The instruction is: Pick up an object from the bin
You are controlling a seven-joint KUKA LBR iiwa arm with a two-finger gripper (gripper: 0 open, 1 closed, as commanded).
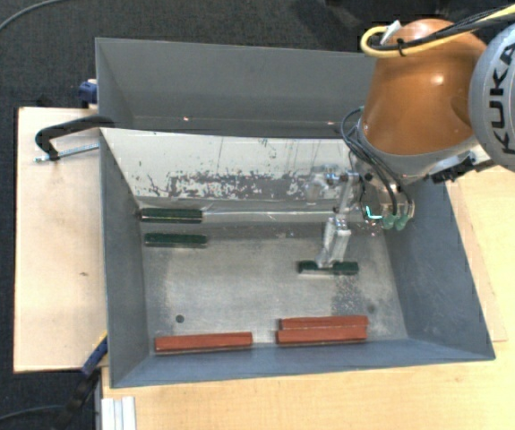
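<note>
Claw [333,258] over one green bar [347,268] of three; three red bars [321,330] nearby.

Even bright light, soft shadows, glare on back of bin [239,164]

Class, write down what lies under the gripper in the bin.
A dark green bar lies flat on the bin floor under the gripper. The gripper covers the bar's middle, so whether the two touch there cannot be seen.
</note>
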